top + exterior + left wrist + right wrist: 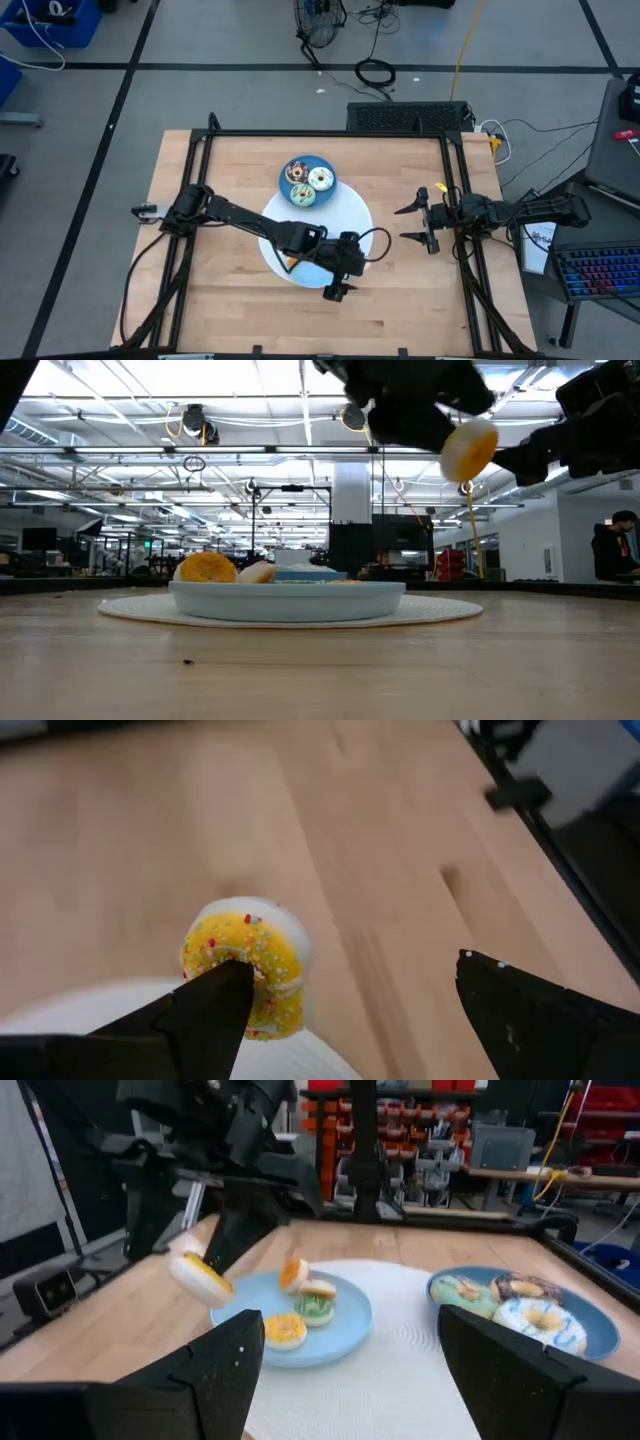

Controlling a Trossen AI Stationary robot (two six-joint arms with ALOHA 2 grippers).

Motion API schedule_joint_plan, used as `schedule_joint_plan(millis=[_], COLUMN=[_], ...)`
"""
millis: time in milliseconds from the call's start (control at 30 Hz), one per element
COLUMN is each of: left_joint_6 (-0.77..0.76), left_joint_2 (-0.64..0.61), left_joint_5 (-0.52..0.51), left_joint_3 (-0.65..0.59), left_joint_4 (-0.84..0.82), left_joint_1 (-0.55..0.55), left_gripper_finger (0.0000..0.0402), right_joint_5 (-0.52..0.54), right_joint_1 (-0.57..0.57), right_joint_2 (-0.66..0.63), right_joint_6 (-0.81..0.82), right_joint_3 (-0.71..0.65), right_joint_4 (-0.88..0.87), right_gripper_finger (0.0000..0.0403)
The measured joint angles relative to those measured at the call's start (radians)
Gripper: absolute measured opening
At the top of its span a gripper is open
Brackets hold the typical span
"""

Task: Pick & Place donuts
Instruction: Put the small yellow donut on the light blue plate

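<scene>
My left gripper (pixel 350 970) stands open over the wood near the middle of the table (pixel 345 278). A small yellow-frosted donut with sprinkles (pixel 245 970) sticks on one of its fingers, lifted clear (pixel 468 450). Beside it, a blue plate (pixel 345 1330) on the white round mat (pixel 355 215) holds four small donuts: orange (pixel 293 1273), green (pixel 318 1305), yellow and a pale one. Farther back, another blue plate (pixel 325 163) carries the teal (pixel 301 195), chocolate (pixel 296 170) and white (pixel 321 179) donuts. My right gripper (pixel 418 222) waits open at the table's right side. My left gripper touches the yellow donut with one finger only. That fingertip (pixel 225 985) sits at the donut's hole (pixel 250 960), on its frosted face, while the other finger (pixel 500 990) stands far off it. The finger slants down, and the donut hangs on it clear of the table.
A black frame (pixel 455 190) runs along the table's sides. Bare wood (pixel 400 310) lies near and right of the mat.
</scene>
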Motion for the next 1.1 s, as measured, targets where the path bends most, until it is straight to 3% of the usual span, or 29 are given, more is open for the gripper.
schedule_joint_plan(millis=[400, 533, 733, 1100], left_joint_6=[0.037, 0.021, 0.024, 0.021], left_joint_2=[0.000, 0.000, 0.000, 0.000], left_joint_5=[-0.029, 0.037, 0.182, 0.190], left_joint_3=[-0.001, -0.001, -0.001, -0.001], left_joint_4=[0.179, 0.235, 0.278, 0.283], left_joint_1=[0.098, 0.137, 0.173, 0.201], left_gripper_finger=[0.0345, 0.0344, 0.0345, 0.0345], right_joint_5=[0.030, 0.031, 0.032, 0.026], right_joint_1=[0.000, 0.000, 0.000, 0.001], right_joint_2=[0.000, 0.015, 0.146, 0.382], right_joint_6=[0.141, 0.095, 0.058, 0.051], right_joint_3=[0.000, 0.000, 0.000, 0.000], right_joint_4=[0.228, 0.210, 0.227, 0.421], right_gripper_finger=[0.0283, 0.0283, 0.0283, 0.0283])
